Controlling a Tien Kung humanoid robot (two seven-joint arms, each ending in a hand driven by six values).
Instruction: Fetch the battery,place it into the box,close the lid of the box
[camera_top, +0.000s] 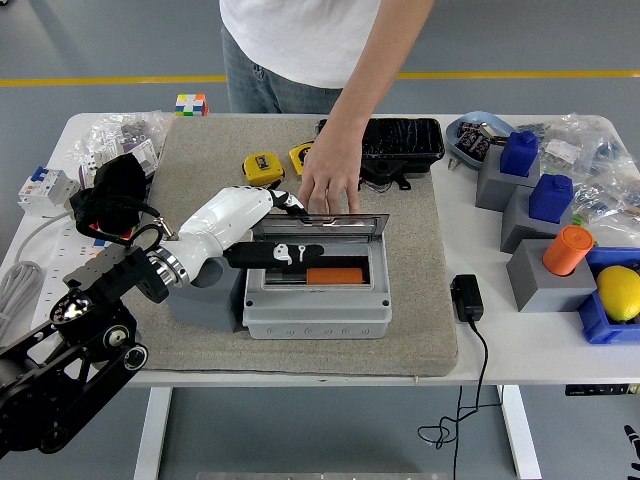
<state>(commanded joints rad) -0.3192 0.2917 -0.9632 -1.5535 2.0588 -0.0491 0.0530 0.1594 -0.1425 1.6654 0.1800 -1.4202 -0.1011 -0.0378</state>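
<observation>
Hiding box (318, 305) rear: left hand (285, 245), lid (320, 226).

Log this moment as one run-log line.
left hand: at clear hinged lid, grip unclear | orange battery: inside grey plastic box | lid: partly lowered | person's hand: behind lid

White tabletop (520, 350) with a grey mat (200, 190).
A black adapter (467, 297) and grey blocks (545, 275) lie beside the mat.

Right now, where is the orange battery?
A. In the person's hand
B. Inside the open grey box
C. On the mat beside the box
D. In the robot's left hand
B: the orange battery lies inside the grey box, under the partly raised lid.
</observation>
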